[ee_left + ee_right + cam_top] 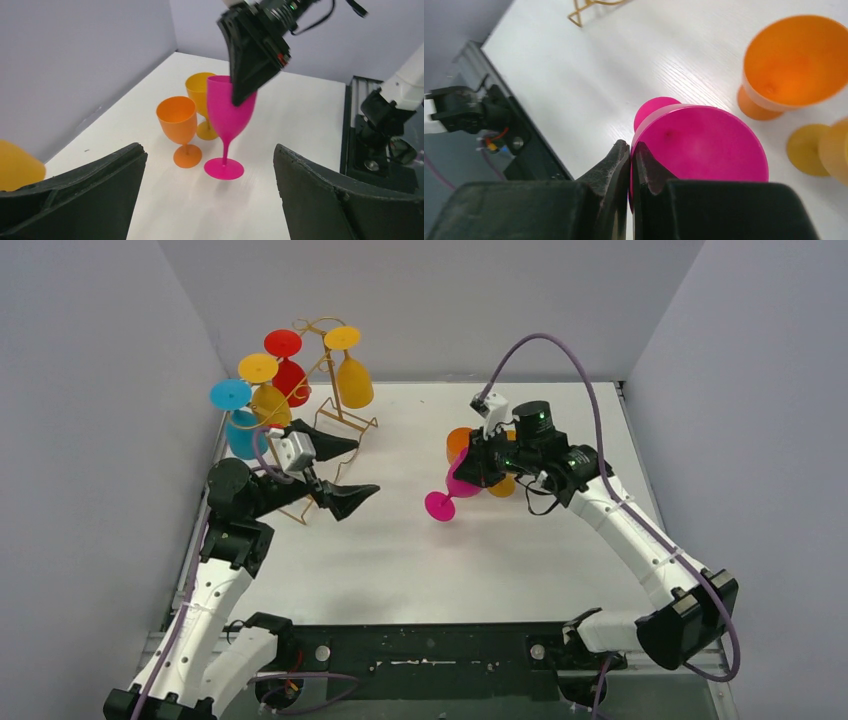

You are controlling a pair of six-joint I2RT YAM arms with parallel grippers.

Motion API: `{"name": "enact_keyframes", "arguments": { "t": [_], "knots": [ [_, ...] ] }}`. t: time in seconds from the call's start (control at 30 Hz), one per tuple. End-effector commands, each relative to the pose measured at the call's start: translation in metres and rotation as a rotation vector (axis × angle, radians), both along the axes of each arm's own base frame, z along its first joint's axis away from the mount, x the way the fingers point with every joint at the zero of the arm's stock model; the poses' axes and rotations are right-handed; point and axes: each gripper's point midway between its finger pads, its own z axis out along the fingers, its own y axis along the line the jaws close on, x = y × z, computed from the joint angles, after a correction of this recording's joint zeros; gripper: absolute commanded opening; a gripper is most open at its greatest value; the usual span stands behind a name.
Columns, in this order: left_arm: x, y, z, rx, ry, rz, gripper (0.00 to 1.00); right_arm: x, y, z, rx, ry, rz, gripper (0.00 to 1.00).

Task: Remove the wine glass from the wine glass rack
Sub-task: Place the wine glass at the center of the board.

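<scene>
The gold wire wine glass rack (352,426) stands at the far left with several glasses hung upside down: a blue glass (240,432), a yellow glass (271,402), a red glass (293,380) and an amber glass (354,382). My right gripper (470,472) is shut on the rim of a pink wine glass (452,490), off the rack at mid-table. The right wrist view shows one finger inside and one outside the rim (630,146). The glass (227,110) is held slightly tilted, its foot clear of the table. My left gripper (365,468) is open and empty beside the rack, facing the pink glass.
An orange glass (177,117) and a yellow glass (200,87) stand upright on the table just behind the pink one; they also show in the right wrist view, the orange glass (796,60) nearest. Grey walls close in the left, back and right sides.
</scene>
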Motion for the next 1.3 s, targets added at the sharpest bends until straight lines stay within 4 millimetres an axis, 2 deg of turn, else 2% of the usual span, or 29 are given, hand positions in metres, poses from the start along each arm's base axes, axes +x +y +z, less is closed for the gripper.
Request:
{"name": "enact_keyframes", "arguments": {
  "t": [0.0,0.13,0.3,0.53,0.67,0.7,0.77,1.07,1.27],
  "knots": [
    [0.022,0.021,0.037,-0.125,-0.031,0.215,0.97,0.019,-0.048,-0.009,-0.230,-0.168,-0.244,0.00],
    [0.035,0.029,0.045,-0.189,0.029,0.293,0.97,0.025,-0.073,-0.044,-0.373,-0.107,-0.345,0.00],
    [0.032,0.018,0.040,-0.177,0.095,0.217,0.97,0.028,-0.085,-0.052,-0.406,-0.088,-0.428,0.00],
    [0.026,0.020,0.043,-0.175,0.062,0.219,0.97,0.045,-0.152,-0.058,-0.517,-0.155,-0.755,0.00],
    [0.032,0.023,0.043,-0.165,0.083,0.253,0.97,0.059,-0.196,-0.066,-0.437,-0.054,-0.919,0.00],
    [0.034,0.024,0.046,-0.167,0.087,0.261,0.97,0.063,-0.201,-0.067,-0.407,-0.040,-0.931,0.00],
    [0.037,0.024,0.046,-0.170,0.093,0.266,0.97,0.070,-0.207,-0.070,-0.361,-0.014,-0.945,0.00],
    [0.036,0.020,0.047,-0.174,0.100,0.240,0.98,0.111,-0.202,-0.069,-0.326,0.009,-0.937,0.00],
    [0.048,0.034,0.025,-0.038,0.161,0.349,0.97,0.131,-0.199,-0.077,-0.331,0.022,-0.940,0.00]
  ]
}}
